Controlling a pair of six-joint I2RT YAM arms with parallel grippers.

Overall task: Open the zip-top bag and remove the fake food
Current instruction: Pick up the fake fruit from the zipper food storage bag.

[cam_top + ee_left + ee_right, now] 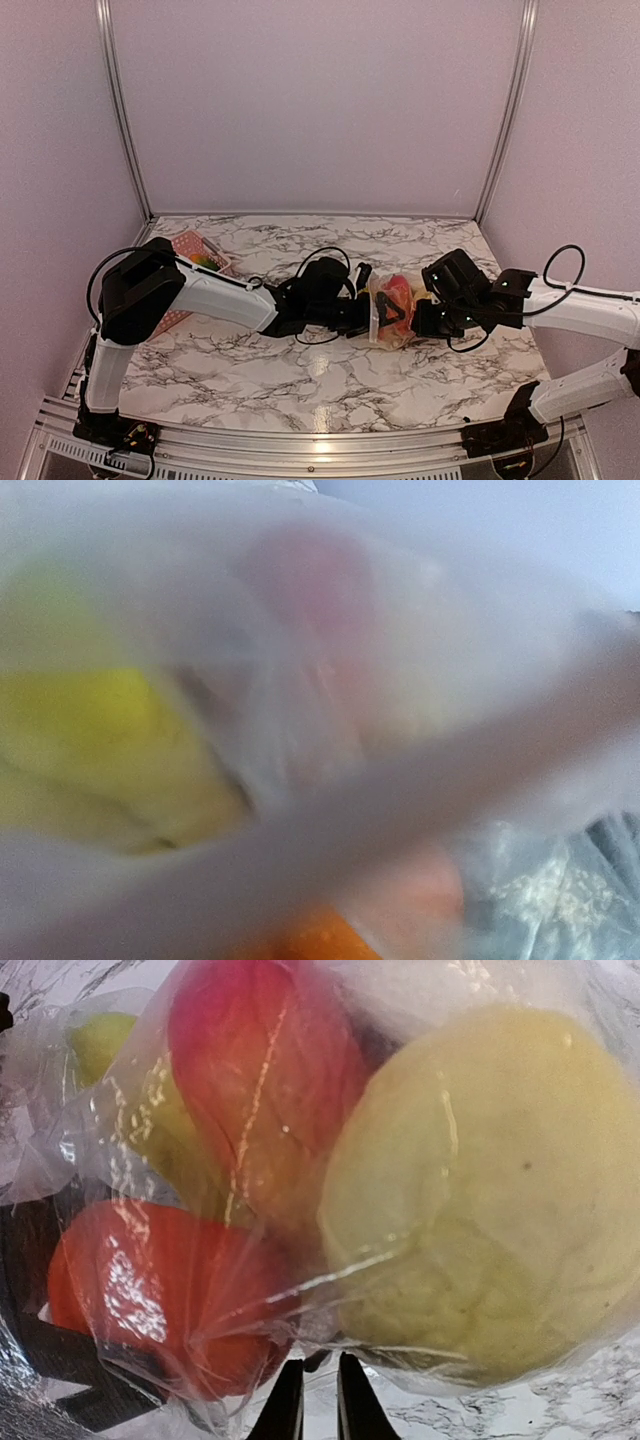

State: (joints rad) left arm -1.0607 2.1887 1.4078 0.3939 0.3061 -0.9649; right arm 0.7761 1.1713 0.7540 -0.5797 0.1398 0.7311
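At mid-counter, slightly right of centre, you have the zip-top bag bunched between the two arms, with the fake food inside it. Left arm comes across from the left and meets the bag's left side. Right arm comes from the right and meets its right side.

Right wrist view: crinkled film fills the frame, with glare streaks. Through it you see:
- a large pale yellow round piece on the right
- a red-pink piece at upper centre
- a red-orange piece at lower left
- a yellow-green piece at upper left

Right fingers stand narrow at the bottom edge, a thin slit between them, tips at the bag's lower fold. They seem to pinch film, though glare hides the contact.

Left wrist view: badly blurred, plastic right against the lens. Only colour patches read: yellow at left, pink at upper centre, orange at the bottom. Left fingers do not show here, but from above they are wide open against the bag, though you cannot tell whether they are moving.

Pink basket sits at the counter's far-left corner, partly behind the left arm, well apart from the bag.
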